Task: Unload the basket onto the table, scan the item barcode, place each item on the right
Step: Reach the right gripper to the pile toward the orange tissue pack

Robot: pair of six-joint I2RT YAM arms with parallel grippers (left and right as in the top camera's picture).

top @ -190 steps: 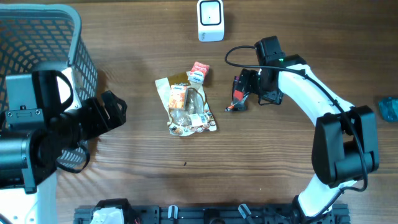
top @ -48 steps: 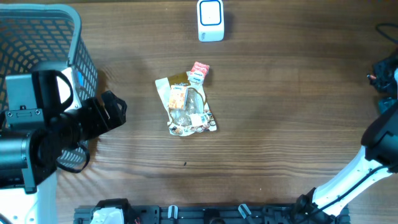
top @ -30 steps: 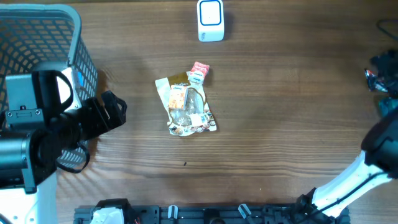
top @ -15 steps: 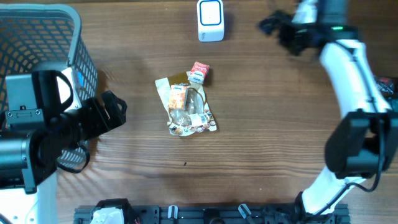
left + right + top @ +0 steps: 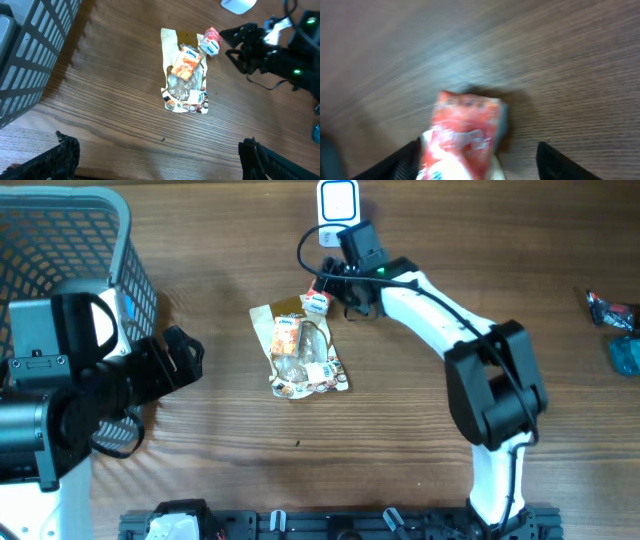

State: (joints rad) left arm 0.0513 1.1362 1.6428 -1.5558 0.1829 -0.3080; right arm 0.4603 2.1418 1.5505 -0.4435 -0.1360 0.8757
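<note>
Toward the far side of the table, just in front of the white scanner, lies the small red-and-white packet, flat on the wood. Its near end touches or overlaps the top corner of a larger printed pouch that lies closer to the middle; from where I stand I can't tell which.

The right gripper is down at the packet, with its arm reaching across from the right. Its wrist camera is badly blurred, but it shows the jaws spread with the packet between them. Bare wood is visible on one side, so they are not clamped on it.

The left gripper hangs over the near left part of the table, well away from the packet, its jaws spread wide with nothing between them.

A grey plastic basket stands at the far left corner. Off at the right edge lie a dark wrapper and a teal item, well apart from everything else.
</note>
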